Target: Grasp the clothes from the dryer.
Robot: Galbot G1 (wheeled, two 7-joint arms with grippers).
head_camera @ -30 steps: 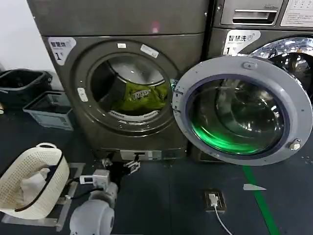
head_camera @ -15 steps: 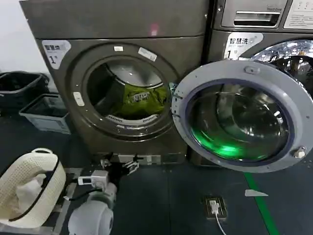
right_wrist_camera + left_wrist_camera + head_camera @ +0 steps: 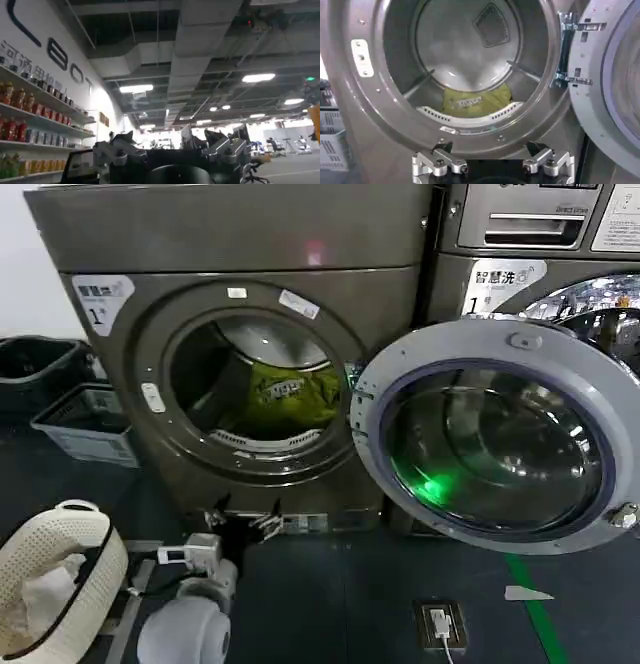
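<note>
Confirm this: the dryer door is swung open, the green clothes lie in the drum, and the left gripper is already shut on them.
Wrong on the last point. The left gripper is open, outside the dryer, below its porthole, short of the clothes, as the left wrist view shows. The door is open.

clothes [image 3: 285, 396]: olive-green soft garment with a small pale printed patch, crumpled in a heap on the drum floor, toward the right side of the opening; in the left wrist view [image 3: 476, 101] it lies just behind the perforated lip.
dryer [image 3: 250, 244]: dark grey-brown front-loader (white "1" sticker at its upper left), round porthole uncovered, steel drum visible, door [image 3: 495, 434] swung wide to the right.
</note>
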